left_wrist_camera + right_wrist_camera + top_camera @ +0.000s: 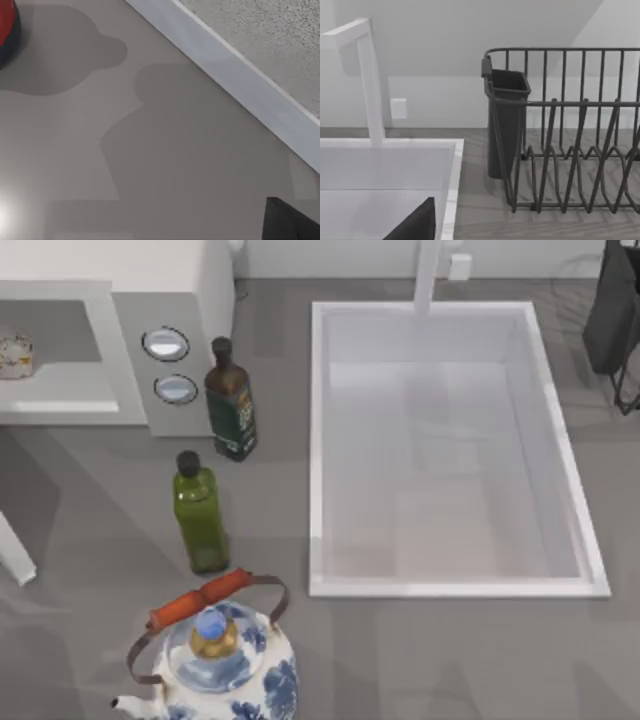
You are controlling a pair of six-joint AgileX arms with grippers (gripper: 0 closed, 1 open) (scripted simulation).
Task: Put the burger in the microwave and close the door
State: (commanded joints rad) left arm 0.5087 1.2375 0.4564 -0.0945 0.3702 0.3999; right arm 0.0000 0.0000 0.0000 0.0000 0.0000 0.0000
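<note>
— So, where is the burger [14, 355]?
— Inside the microwave [135, 330], on the cavity floor, well apart from both pincers. The door [260, 45] stands open, and its mesh window lies close beyond the left pincer [290, 222], over the grey bench [150, 150].
— And the pincers, spread or pressed together?
— I cannot tell for either. The right pincer [415, 225] hangs by the sink [451, 190] rim, with the dish rack [570, 150] ahead of it.

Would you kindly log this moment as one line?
burger: inside microwave | door: open | bottles, kettle: on counter
</note>
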